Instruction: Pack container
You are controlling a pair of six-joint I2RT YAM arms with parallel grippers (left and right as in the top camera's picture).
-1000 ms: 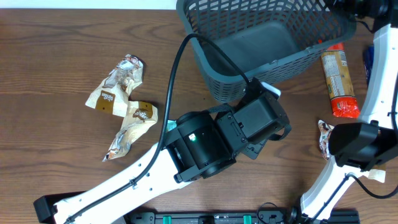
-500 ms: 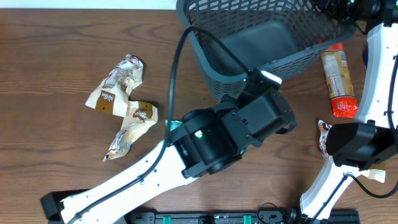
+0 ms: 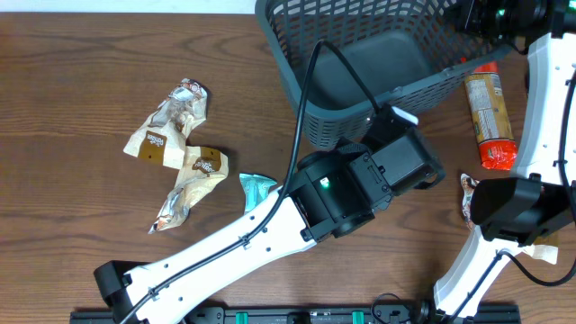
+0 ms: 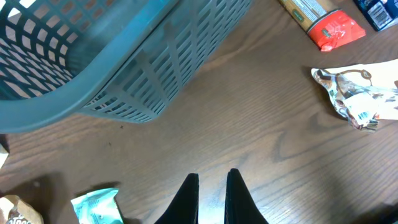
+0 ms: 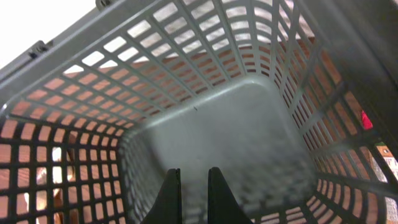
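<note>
The container (image 3: 396,94) is a dark grey-blue slatted basket at the top centre of the table, and its floor shows nothing in it. My left gripper (image 4: 211,175) is shut and holds nothing. It hovers over bare wood just in front of the container's (image 4: 112,68) near left corner; in the overhead view the black wrist (image 3: 405,166) hides it. My right gripper (image 5: 193,171) is shut and holds nothing, looking down into the container (image 5: 236,130) from above its far right corner (image 3: 490,13).
Two brown-and-white snack packets (image 3: 175,112) (image 3: 193,180) lie at the left. A teal packet (image 3: 256,187) (image 4: 96,205) rests beside the left arm. An orange tube packet (image 3: 490,112) (image 4: 323,22), a silver foil packet (image 3: 468,198) (image 4: 354,99) and a blue item (image 4: 376,9) lie to the right of the container.
My left arm has swung right along the container's near side, uncovering the teal packet on the table. The right gripper stays over the container.
</note>
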